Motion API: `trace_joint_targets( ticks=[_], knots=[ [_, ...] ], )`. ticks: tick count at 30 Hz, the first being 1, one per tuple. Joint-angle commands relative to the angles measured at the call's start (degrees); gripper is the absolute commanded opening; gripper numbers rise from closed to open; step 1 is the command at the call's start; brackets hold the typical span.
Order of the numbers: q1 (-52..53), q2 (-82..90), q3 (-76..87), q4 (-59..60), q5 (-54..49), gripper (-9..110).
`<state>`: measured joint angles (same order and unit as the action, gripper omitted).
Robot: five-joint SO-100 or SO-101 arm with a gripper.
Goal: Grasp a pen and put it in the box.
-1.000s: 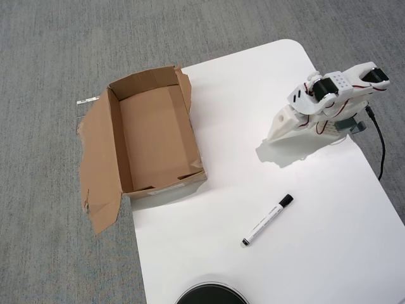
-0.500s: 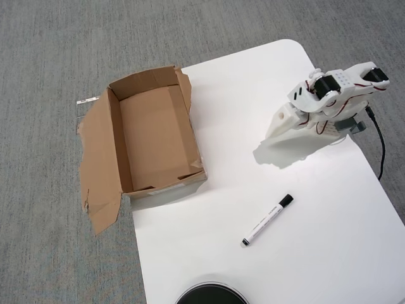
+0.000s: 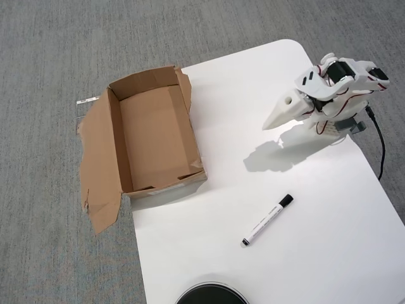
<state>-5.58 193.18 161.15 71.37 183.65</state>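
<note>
My end effector point(image 3: 271, 123) hangs near the surface's point(image 3: 329, 253) far right edge in the overhead view, its fingers drawn to one closed point, gripping nothing. The pen point(image 3: 267, 220) lies well apart from it, toward the near edge, flat and slanted, black cap up-right. Bare white surface lies all around the pen. The box point(image 3: 114, 142) sits at the left edge, overhanging the carpet point(image 3: 50, 50), open side up.

Dark round object point(image 3: 211, 295) running off the bottom edge, gripper point(image 3: 269, 125) fingers merging into one white point, gap unreadable, pen point(image 3: 267, 220) print too small to read
</note>
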Motion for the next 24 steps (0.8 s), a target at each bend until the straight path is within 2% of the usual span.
trace_joint_targets(
  ticks=[1,9,20,24],
  knots=[
    [-0.40,1.76,-3.91,-0.62,2.86,1],
    [-3.03,-15.91,-17.89,-0.62,-1.45,1],
    [-3.30,-52.21,-52.95,-0.62,-0.75,1],
    [-7.43,-61.26,-63.06,0.00,-0.66,1]
  ],
)
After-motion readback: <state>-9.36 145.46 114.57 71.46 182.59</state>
